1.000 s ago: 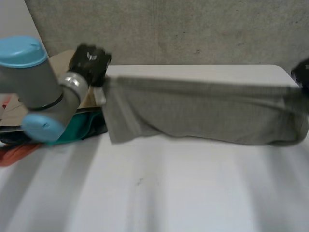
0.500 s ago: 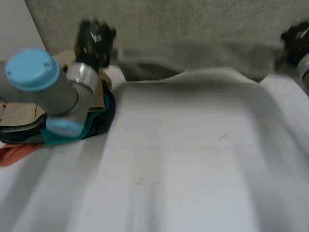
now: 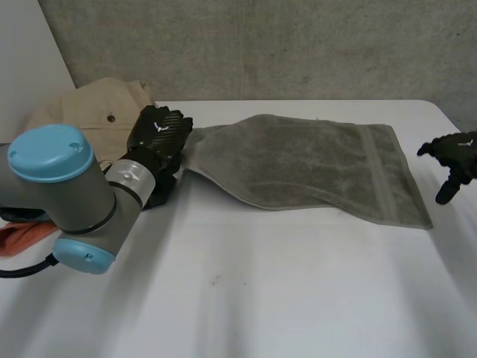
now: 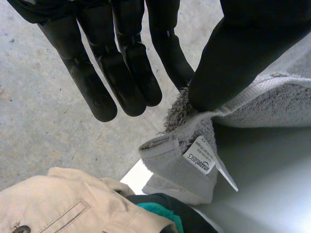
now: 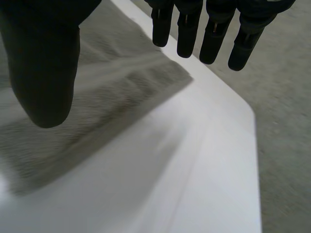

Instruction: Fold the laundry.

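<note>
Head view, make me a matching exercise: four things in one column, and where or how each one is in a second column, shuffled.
Things:
1. grey towel
2. left hand
3. right hand
4. beige garment

Places or states:
A. open, clear of the towel, past its hemmed end
B. lying spread out on the white table
C. crumpled in a heap, a button showing
D. pinching the towel's bunched corner with the label

Pairs: 1-B, 2-D, 3-A, 4-C
</note>
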`<state>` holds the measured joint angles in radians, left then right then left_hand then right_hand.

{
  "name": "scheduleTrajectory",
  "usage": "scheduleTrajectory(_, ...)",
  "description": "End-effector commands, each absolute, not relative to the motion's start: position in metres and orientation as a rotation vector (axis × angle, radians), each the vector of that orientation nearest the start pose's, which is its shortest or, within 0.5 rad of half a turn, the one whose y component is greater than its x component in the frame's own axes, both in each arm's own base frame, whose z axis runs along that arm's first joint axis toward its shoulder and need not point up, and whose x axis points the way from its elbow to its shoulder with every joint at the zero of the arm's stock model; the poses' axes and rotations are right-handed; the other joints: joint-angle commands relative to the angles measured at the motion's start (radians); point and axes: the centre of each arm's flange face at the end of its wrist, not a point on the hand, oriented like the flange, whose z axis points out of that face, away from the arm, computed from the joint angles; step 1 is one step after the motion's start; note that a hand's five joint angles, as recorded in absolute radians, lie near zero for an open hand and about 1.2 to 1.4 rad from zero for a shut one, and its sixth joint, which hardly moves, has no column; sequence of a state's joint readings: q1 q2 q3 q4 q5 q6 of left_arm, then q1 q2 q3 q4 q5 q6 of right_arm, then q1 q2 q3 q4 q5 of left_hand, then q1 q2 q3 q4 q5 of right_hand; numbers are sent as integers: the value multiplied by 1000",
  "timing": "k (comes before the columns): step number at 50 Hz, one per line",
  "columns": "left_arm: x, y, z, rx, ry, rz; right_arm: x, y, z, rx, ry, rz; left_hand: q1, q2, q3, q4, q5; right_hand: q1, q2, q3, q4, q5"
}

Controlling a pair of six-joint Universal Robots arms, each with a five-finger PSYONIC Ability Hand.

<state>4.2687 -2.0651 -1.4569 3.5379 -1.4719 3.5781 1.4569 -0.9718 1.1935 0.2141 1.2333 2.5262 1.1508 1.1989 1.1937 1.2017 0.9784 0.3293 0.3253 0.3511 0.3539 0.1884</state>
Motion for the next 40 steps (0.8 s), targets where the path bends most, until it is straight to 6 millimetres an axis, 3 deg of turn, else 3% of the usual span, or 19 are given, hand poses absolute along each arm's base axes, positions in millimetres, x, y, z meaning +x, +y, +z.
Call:
scheduleTrajectory(1, -299, -303, 206, 1049, 2010, -2304, 119, -367, 174, -1157, 2465, -1630, 246, 197, 203, 195, 243, 129, 132, 107, 104, 95)
scheduleTrajectory(6, -298, -304, 206, 1044, 2008, -2304, 125, -359, 159, -1180, 2446, -1583, 246, 197, 203, 195, 243, 199, 203, 177, 174, 165)
scheduleTrajectory(11, -297, -306, 207, 1036, 2002, -2309, 123, -369, 136, -1179, 2435, -1633, 246, 197, 203, 195, 243, 272, 276, 250, 248, 239)
scheduleTrajectory(19, -297, -309, 206, 1033, 1998, -2312, 122, -379, 116, -1189, 2432, -1656, 246, 197, 203, 195, 243, 281, 285, 259, 256, 248)
scheduleTrajectory(40, -298, -310, 205, 1032, 2000, -2312, 143, -398, 115, -1261, 2343, -1806, 246, 197, 203, 195, 243, 431, 435, 409, 406, 397)
